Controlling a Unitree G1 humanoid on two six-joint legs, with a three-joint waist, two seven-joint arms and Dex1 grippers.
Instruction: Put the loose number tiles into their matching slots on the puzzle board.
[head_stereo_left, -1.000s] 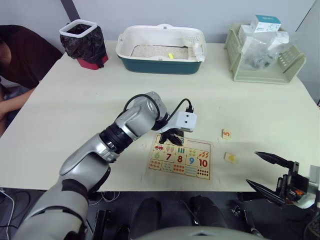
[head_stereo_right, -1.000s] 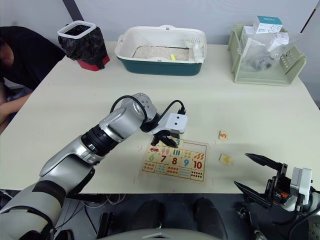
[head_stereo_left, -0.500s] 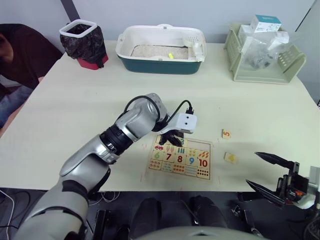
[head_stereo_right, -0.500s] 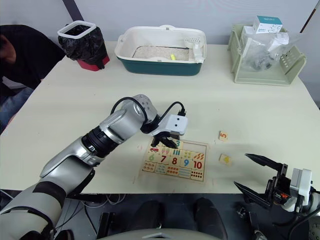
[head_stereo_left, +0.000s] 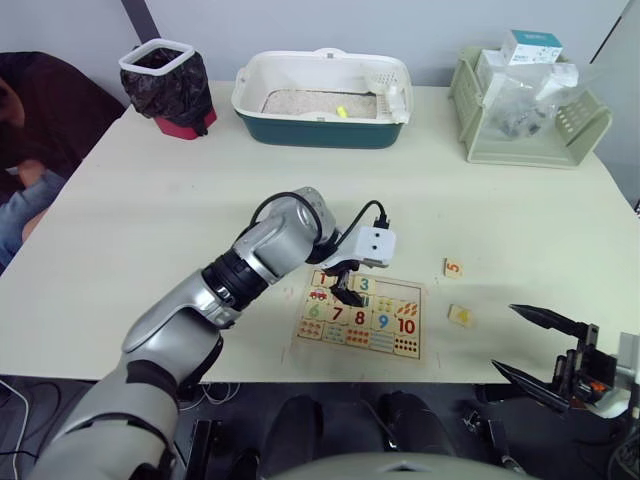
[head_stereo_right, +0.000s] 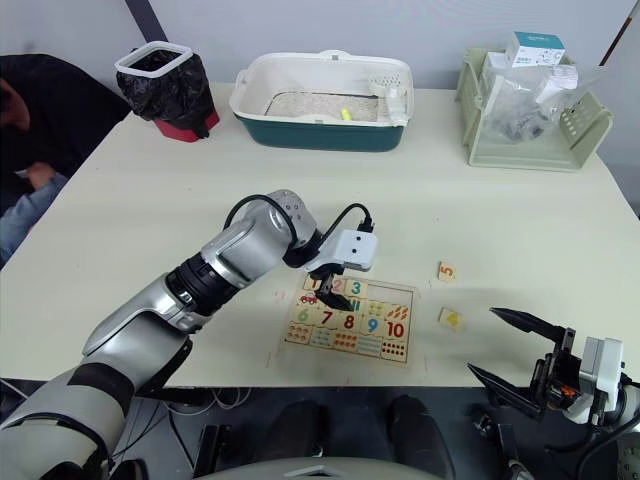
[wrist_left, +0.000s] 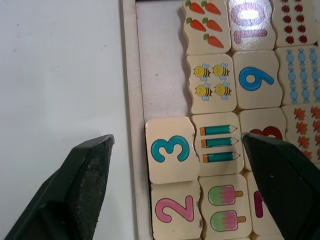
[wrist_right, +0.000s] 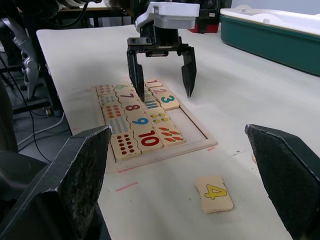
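Observation:
The puzzle board (head_stereo_left: 398, 290) lies near the table's front edge. Tiles 1, 2 and 3 sit in its top row, and the 3 tile (wrist_left: 170, 150) lies with its edge up on the 2 tile (wrist_left: 175, 210). Past them are two bare slots (wrist_left: 162, 75). My left gripper (head_stereo_left: 342, 282) hovers open just above the 3 tile, one finger to each side, holding nothing. The loose 5 tile (head_stereo_left: 453, 267) and 4 tile (head_stereo_left: 461, 315) lie on the table right of the board. My right gripper (head_stereo_left: 504, 336) stands open and empty off the table's front right edge.
A white and teal tray (head_stereo_left: 322, 100), a bin with a black bag (head_stereo_left: 165, 85) and a pale green basket (head_stereo_left: 530, 100) line the far side. A person (head_stereo_left: 30, 130) sits at the left edge. Bare tabletop surrounds the board.
My left gripper has opened and let go of the 3 tile, which now rests not quite flat in its slot. The right arm has not moved. The person at the left has shifted.

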